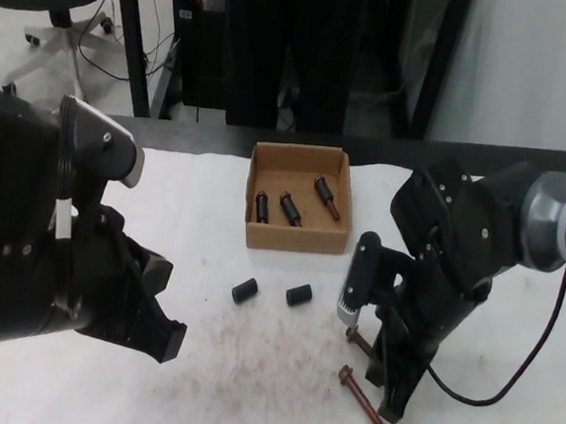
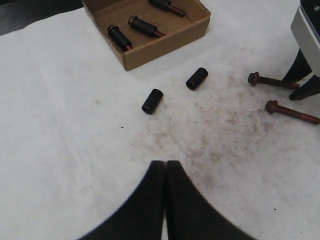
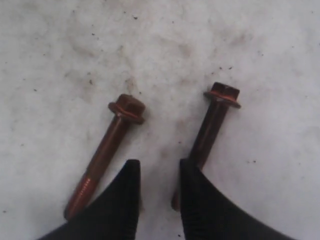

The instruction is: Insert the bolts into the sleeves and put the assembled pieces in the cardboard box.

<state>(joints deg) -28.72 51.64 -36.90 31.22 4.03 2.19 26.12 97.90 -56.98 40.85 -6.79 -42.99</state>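
- Copper-brown and loose, the first bolt (image 3: 102, 155) and the second bolt (image 3: 212, 125) lie near each other on the white-covered bench (image 1: 198, 393). Their heads point roughly the same way. In the high view they sit at about four o'clock from the sleeves.
- The right pincer (image 3: 157, 167) hangs low over their shank ends, its fingers parted by a narrow gap and gripping nothing. The second bolt's shank runs under one finger, and the first bolt lies just beside the other finger.
- The left pincer (image 2: 166, 164) is pressed closed and empty. It hovers over bare bench at roughly seven o'clock from the sleeves in the high view.
- The first sleeve (image 1: 245, 291) and the second sleeve (image 1: 299, 295) lie on their sides, apart from each other. The cardboard box (image 1: 295, 239) is at their twelve o'clock.
- Three assembled pieces (image 1: 290, 209) already lie in the box, so two pairs look left to do.
- The step in hand appears to be picking up a bolt for the next assembly.
- As it stands, the gap between the fingers is centred on neither shank. The next move likely calls for a small sideways shift to straddle one bolt, then a closing grip across the shank.
- The left pincer would need to open and take a sleeve, holding its bore clear so the bolt can be pushed in.
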